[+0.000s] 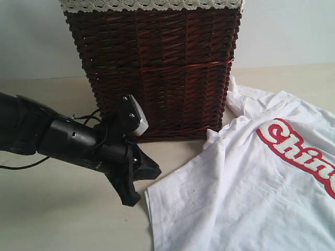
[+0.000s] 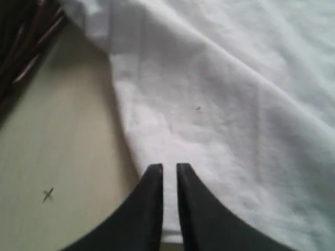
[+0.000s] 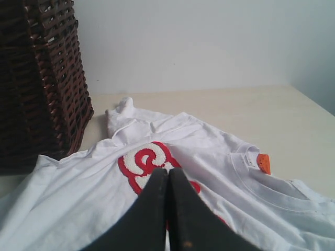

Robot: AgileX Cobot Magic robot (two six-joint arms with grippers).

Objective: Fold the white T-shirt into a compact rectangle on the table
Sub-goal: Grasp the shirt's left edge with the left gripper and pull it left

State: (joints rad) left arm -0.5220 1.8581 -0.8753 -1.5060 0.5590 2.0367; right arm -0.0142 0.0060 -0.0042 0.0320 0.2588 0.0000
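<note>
Table [image 1: 52, 219]: pale beige, fills the near ground on the left, runs back to the pale wall [image 1: 31, 36]

White T-shirt [image 1: 235, 198]: lies on the table at right, from the near edge back towards the middle, chest side up, mostly flat with wrinkles. Its far left part is bunched up against the near right corner of the basket, and one fold lies just beside the basket's right side. Its left hem corner is near centre, just beside the left gripper

Basket [image 1: 157, 68]: dark brown wicker, upright on the table at far centre, cream lace trim [image 1: 152, 4] round the rim. Inside not visible

Left arm [image 1: 47, 133]: black, comes in from the left, low over the table, angled down and to the right

Red-outlined lettering [image 1: 293, 151]: across the chest at right, cut off by the frame edge, not fully readable

Left gripper [image 2: 168, 170]: fingers almost together with a thin slit between the tips, nothing in the slit. Tips are over the shirt's left edge where cloth meets bare table; cannot tell if they touch the cloth

Right gripper [image 3: 167, 171]: only in its wrist view, fingers pressed tight together, nothing between them, poised above the shirt with the lettering just past the tips

Collar [image 3: 272, 183]: ribbed, on the shirt's right end, orange neck tag [image 3: 264, 163] at its far side

Small pen X [image 2: 48, 195]: on bare table, left of the shirt edge
</note>
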